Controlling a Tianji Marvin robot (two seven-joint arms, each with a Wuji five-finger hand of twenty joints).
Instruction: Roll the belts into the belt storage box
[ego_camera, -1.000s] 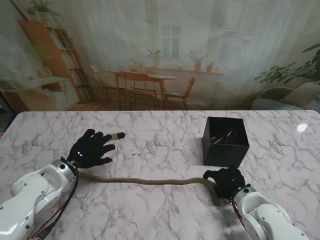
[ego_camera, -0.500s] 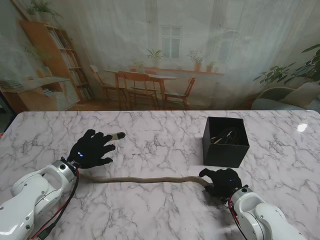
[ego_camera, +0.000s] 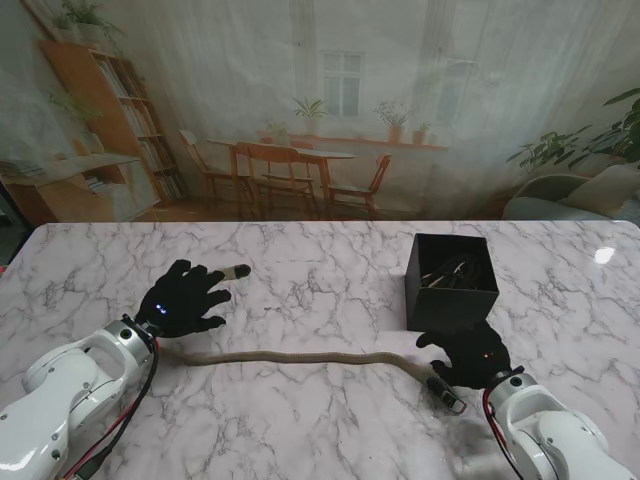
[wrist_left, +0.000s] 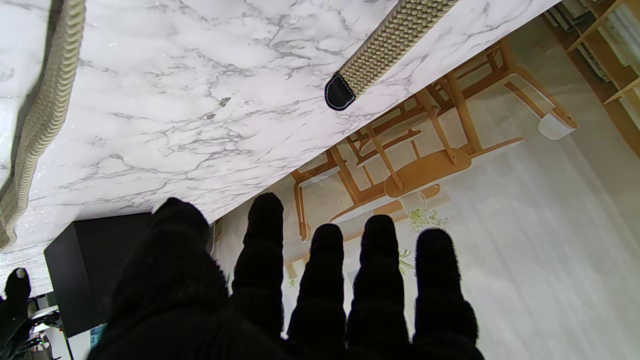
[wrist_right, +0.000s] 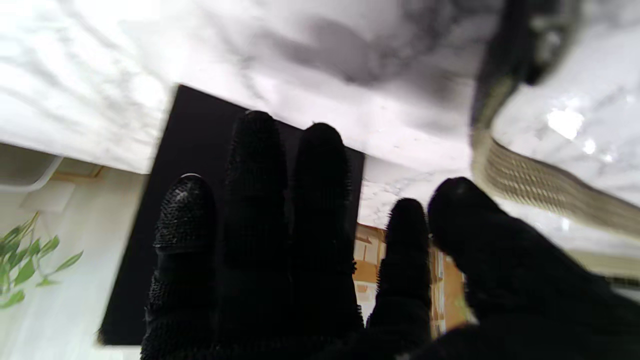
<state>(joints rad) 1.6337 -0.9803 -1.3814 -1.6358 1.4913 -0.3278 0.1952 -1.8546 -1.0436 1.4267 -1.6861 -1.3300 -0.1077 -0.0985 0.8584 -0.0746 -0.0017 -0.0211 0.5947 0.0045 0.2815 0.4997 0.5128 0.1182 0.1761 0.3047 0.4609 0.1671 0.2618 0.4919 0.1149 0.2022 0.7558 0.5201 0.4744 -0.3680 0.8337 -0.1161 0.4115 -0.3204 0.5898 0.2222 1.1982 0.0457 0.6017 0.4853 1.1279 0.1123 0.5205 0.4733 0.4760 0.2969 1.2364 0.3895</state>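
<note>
Since a second ago, the right robot hand (ego_camera: 470, 356) has let go of the belt (ego_camera: 290, 357) and shifted right, baring the buckle end (ego_camera: 446, 397) near the worktop's near edge. Rolling has not begun, I judge: the belt lies stretched flat across the worktop, tip (wrist_left: 341, 93) beyond the left robot hand (ego_camera: 185, 297). The box (ego_camera: 452, 281), toward the far right, already holds something dark I cannot identify. Both hands are spread, fingers apart, gripping nothing; the left hovers over the belt's far end, the right sits between buckle and box.
</note>
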